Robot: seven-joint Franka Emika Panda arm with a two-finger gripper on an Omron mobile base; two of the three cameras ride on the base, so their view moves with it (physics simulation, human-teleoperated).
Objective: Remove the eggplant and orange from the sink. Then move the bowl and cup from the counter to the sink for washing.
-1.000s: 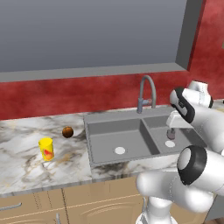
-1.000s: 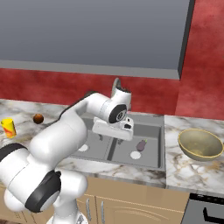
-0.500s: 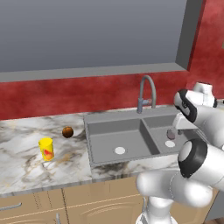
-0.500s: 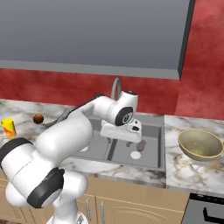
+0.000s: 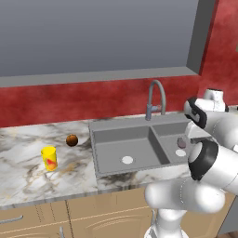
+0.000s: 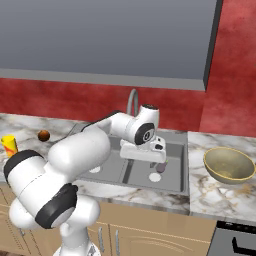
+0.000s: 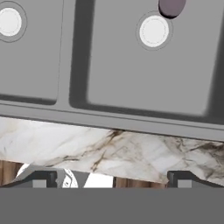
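The dull purple eggplant [image 6: 161, 166] lies in the right basin of the grey sink [image 6: 183, 159], beside the white drain; it also sits at the top edge of the hand view [image 7: 171, 6]. My gripper [image 6: 159, 152] hangs open above that basin, a little short of the eggplant, with nothing between its fingertips [image 7: 43, 178]. The orange [image 5: 71, 140] rests on the marble counter left of the sink [image 5: 122, 124]. The yellow cup [image 5: 49, 158] stands nearer the counter's front. The tan bowl [image 6: 229, 165] sits on the counter right of the sink.
The curved grey tap [image 5: 155, 97] rises behind the sink's divider. A red backsplash and grey wall close off the back. Wooden cabinet fronts run below the marble counter [image 7: 131, 151]. A stove corner [image 6: 240, 240] shows at far right.
The hand has drifted slightly to the right over the right basin, closer to the eggplant. The jaws stayed open. Nothing else moved.
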